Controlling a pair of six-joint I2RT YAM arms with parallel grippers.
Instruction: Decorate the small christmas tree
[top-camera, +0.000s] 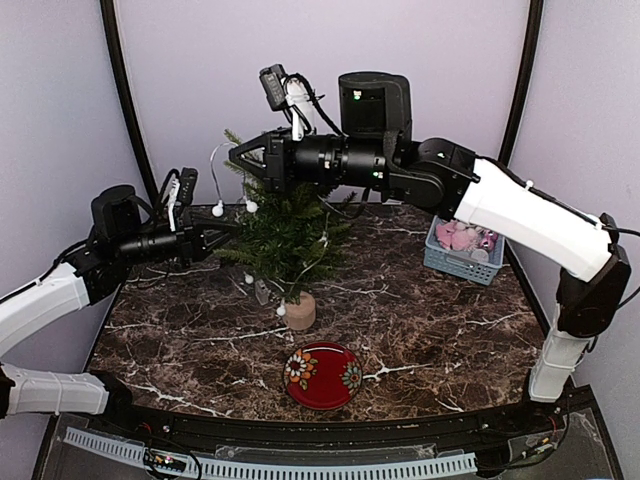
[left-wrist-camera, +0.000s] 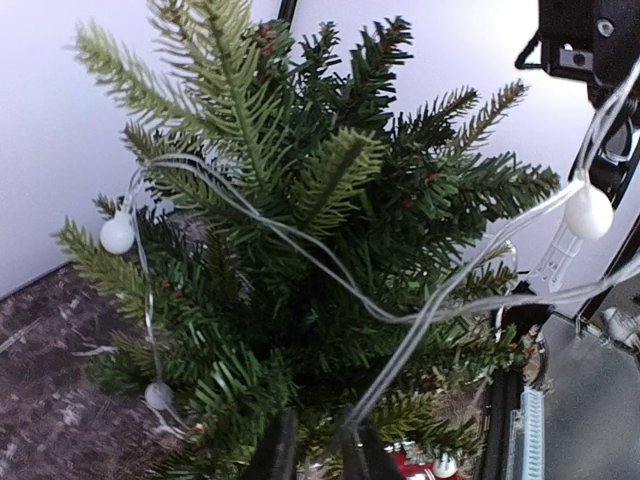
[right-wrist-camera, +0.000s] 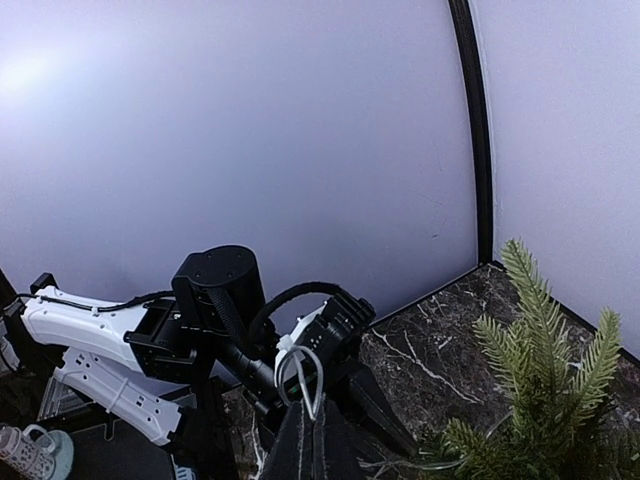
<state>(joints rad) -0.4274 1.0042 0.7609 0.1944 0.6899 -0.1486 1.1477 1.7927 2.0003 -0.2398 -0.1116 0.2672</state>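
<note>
Watching the small christmas tree (top-camera: 285, 235) most closely, because it stands on its pale stump near the middle of the table (top-camera: 450, 340) with nothing bracing it, and both arms are tied to it by wire.

My right gripper (top-camera: 240, 160), just above and left of the tree's tip, has its fingers pressed together on a loop of the light string (top-camera: 218, 210); its wrist view shows the white wire poking out of the closed tips. My left gripper (top-camera: 225, 237) is at the tree's left flank, against the outer needles. From its own camera the two fingers (left-wrist-camera: 278, 455) stand narrowly apart with the wire running down into the gap. I cannot tell whether they pinch it or only straddle it.

The string crosses several branches and hangs slack between the two grippers. As I judge it:

- **Tipping:** a pull away from the tree by either arm could drag or topple it. If it falls forward, it lands on the red plate (top-camera: 322, 375) in front of it.
- **Catching needles:** if the left fingers take needles along with the wire, any lift bends that branch.
- **Losing the wire:** if the left fingers miss it, the strand drops off the left side.
- **Snagging:** a bulb could catch on a twig and make the pull jerk.
</note>
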